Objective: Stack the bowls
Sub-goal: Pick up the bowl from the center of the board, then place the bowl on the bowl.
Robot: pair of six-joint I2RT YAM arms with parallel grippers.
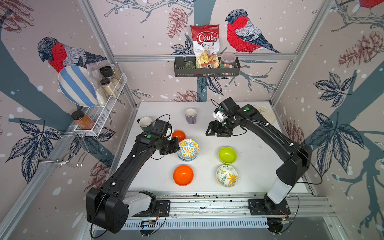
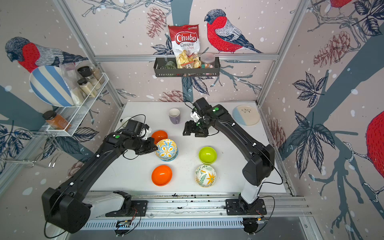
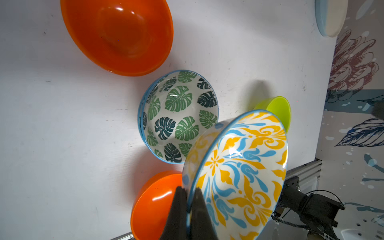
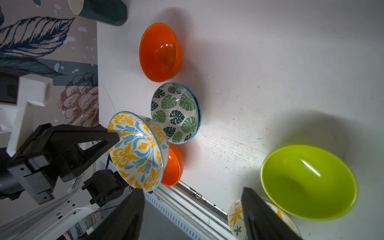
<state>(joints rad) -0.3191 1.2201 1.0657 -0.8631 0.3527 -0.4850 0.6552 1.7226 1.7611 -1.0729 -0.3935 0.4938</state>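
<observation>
My left gripper point(image 3: 188, 190) is shut on the rim of a yellow-blue patterned bowl point(image 3: 239, 172) and holds it tilted in the air. In both top views this bowl point(image 1: 188, 149) hangs over a white bowl with green leaves point(image 3: 178, 116) that rests on the table; a second blue rim shows under the leaf bowl. One orange bowl point(image 1: 179, 135) lies just behind, another point(image 1: 183, 175) in front. A lime green bowl point(image 1: 227, 154) and a white bowl with a yellow flower point(image 1: 227, 175) sit to the right. My right gripper point(image 1: 210, 129) hangs open and holds nothing, behind the lime bowl.
A purple mug point(image 1: 191, 116) stands at the back centre and a dark mug point(image 1: 145, 123) at the back left beside my left wrist. A blue-and-cream plate point(image 2: 246, 115) lies in the back right corner. Wire racks hang on the left wall.
</observation>
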